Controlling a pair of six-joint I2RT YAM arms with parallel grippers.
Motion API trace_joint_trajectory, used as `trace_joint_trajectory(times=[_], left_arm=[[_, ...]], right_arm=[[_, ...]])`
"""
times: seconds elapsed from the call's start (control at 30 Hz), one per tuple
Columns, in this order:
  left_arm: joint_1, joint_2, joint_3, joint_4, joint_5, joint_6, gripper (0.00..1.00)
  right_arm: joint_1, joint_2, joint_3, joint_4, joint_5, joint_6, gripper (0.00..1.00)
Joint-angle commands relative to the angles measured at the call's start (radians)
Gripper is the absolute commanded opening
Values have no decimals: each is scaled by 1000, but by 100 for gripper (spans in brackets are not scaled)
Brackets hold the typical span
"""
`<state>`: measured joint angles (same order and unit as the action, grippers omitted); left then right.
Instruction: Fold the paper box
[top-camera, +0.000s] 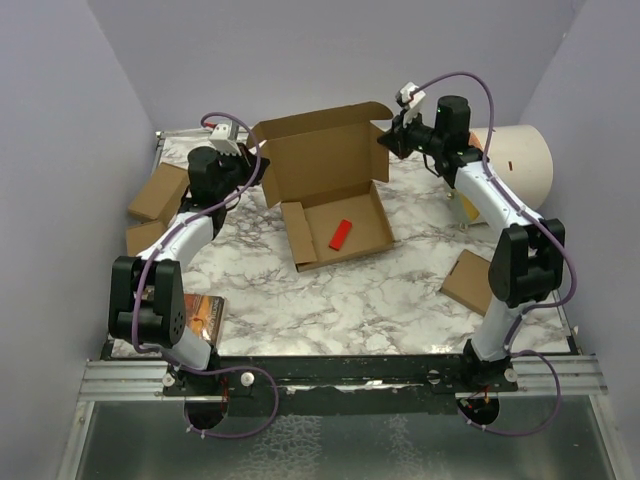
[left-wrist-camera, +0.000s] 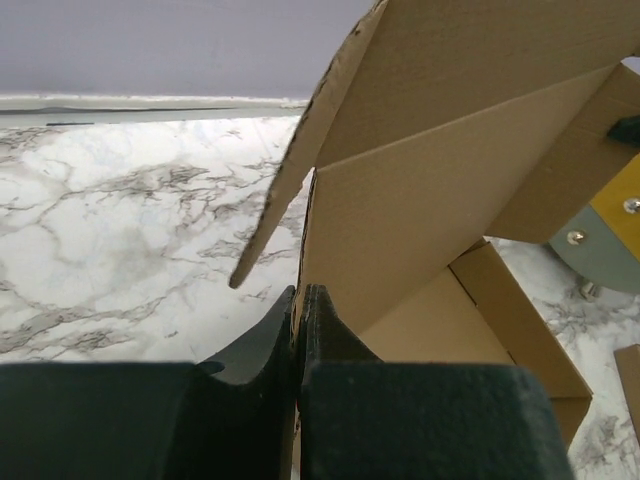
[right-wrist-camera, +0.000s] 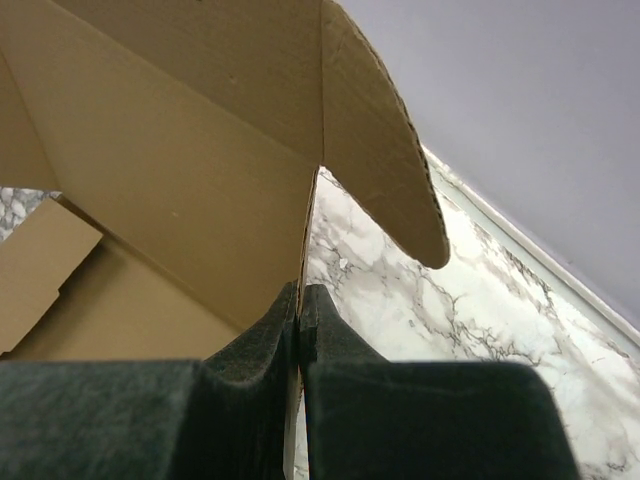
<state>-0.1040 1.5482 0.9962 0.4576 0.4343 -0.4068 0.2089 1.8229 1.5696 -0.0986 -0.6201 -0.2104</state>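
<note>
Top external: paper box (top-camera: 330, 165), likely light, stiff corrugated card; we hold its raised lid by both side edges, left and right jaws clenched on them.

A block (top-camera: 341, 234) lies inside the paper box (top-camera: 320, 165)

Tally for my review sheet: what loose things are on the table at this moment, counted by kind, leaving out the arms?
paper box: 1
smaller brown cardboard boxes: 3
red block, lying inside the paper box: 1
cream cylinder: 1
flat printed packet, partly hidden by the left arm: 1
Total: 7
</note>
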Motion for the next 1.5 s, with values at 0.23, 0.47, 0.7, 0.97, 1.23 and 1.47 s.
trace_joint_trajectory(times=[0.23, 0.47, 0.7, 0.97, 1.23, 1.47], left_arm=[[-28, 21, 95, -126, -143, -24, 0], [-76, 27, 139, -217, -242, -61, 0], [-86, 22, 158, -251, -223, -56, 22], [-39, -97, 29, -266, -208, 9, 54], [9, -326, -155, -347, -217, -52, 61], [-96, -357, -292, -397, -221, -252, 63]], right_arm=[[34, -33, -77, 126, 96, 60, 1], [39, -54, -125, 155, 125, 97, 1], [41, -78, -150, 191, 168, 99, 1], [39, -126, -226, 239, 157, 64, 1], [35, -146, -281, 281, 137, 95, 1], [32, -160, -321, 311, 123, 106, 1]])
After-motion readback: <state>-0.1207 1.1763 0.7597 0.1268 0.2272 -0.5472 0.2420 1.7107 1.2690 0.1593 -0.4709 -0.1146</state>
